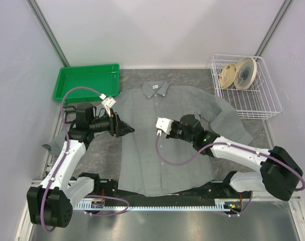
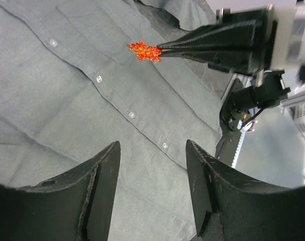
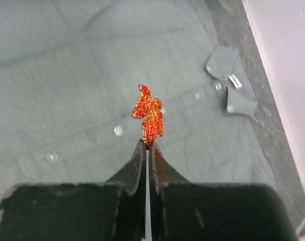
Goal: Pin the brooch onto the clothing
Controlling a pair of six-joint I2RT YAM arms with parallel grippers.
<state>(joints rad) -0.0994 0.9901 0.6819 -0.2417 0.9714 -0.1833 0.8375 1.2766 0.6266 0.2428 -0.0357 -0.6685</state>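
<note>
- Brooch (image 3: pixel 148 117), centre of the right wrist view: orange-red, glittering, with gold glints.
- Shirt (image 1: pixel 162 145): plain mid-grey, unpatterned; buttons (image 3: pixel 118 130) pale; neck label (image 1: pixel 155 87) white.
- Left gripper (image 2: pixel 151 145) and right gripper (image 3: pixel 146 146): black.
- Left arm (image 1: pixel 67 155) and right arm (image 1: pixel 242 153): white links, black joints; cables (image 1: pixel 172 160) purple.
- Tray (image 1: pixel 87 80), upper left: bright green.
- Wire basket (image 1: pixel 260 108), upper right: white; discs (image 1: pixel 237 73) inside tan and cream.
- Table (image 1: pixel 104 155): dark grey, mottled.

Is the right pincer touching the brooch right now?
Touching. The right wrist view shows the right pincer shut on the brooch, pinching its lower tip.
</note>
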